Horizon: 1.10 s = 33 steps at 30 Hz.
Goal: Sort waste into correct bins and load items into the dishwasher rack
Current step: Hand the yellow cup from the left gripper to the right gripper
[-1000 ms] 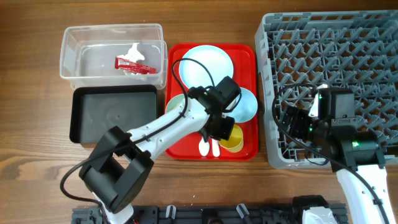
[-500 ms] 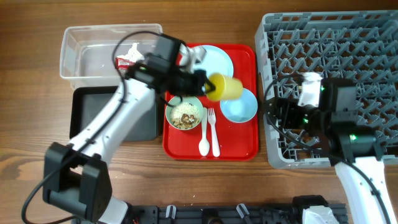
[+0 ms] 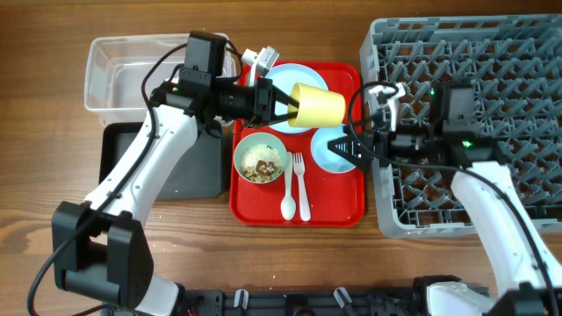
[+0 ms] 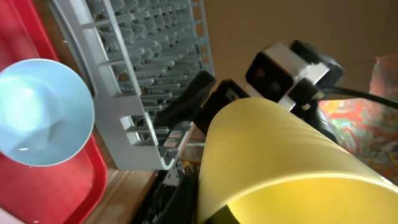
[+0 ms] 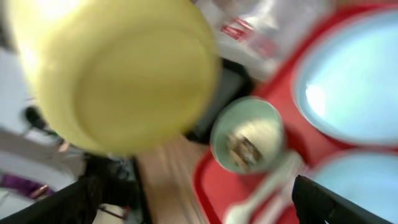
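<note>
two tools meet above the red tray (image 3: 338, 209). the left tool (image 3: 283, 105) is clamped on the small yellow cup (image 3: 320, 105), which is held on its side in the air over the pale blue plate (image 3: 294, 75), its free end turned toward the dishwasher rack (image 3: 492, 61). the right tool (image 3: 348, 147) reaches in from the rack side with its fingers spread wide and nothing between them, close to the cup but not gripping it; in the right wrist view the cup's round end looms blurred just ahead. below the right tool sits the pale blue bowl (image 4: 43, 112) on the tray. the pale green bowl (image 3: 238, 159) stands beside it with food scraps (image 3: 261, 163) inside, and the white spoon (image 3: 287, 200) and fork (image 3: 300, 189) lie side by side near the tray's front edge. the clear tub (image 3: 114, 83) and black tray (image 3: 132, 162) rest on the counter (image 3: 44, 175), left of the red tray.
</note>
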Motion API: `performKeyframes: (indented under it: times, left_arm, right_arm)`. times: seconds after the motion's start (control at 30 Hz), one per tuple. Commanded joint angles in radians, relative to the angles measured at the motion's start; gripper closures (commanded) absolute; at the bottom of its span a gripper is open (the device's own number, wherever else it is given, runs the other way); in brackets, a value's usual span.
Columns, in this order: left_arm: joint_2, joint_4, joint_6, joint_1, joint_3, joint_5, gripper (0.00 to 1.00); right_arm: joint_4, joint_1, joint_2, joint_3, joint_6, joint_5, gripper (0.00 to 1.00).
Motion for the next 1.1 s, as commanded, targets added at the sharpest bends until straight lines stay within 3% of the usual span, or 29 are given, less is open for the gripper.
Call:
performKeyframes:
  times: [0.0,0.1,0.27,0.73,1.07]
  left_arm:
    - [0.013,0.003,-0.009,-0.003,0.003,0.045,0.96]
    - [0.013,0.003,-0.009,-0.003,0.003,0.038,0.96]
    - [0.013,0.003,-0.010,-0.003,0.003,0.031,0.96]
    - [0.013,0.042,-0.023,-0.063,0.003,0.035,0.96]
    - [0.013,0.071,-0.055,-0.063,0.003,0.035,0.96]
  right_arm:
    - [0.125,-0.002,0.039,0.019,0.014,-0.257,0.00]
    - [0.245,-0.002,0.041,0.019,0.086,-0.327,0.00]
    - [0.511,-0.002,0.041,0.019,0.331,-0.334,0.02]
    - [0.514,-0.002,0.042,0.018,0.344,-0.321,0.10]
    - [0.511,-0.002,0.042,0.018,0.343,-0.320,0.28]
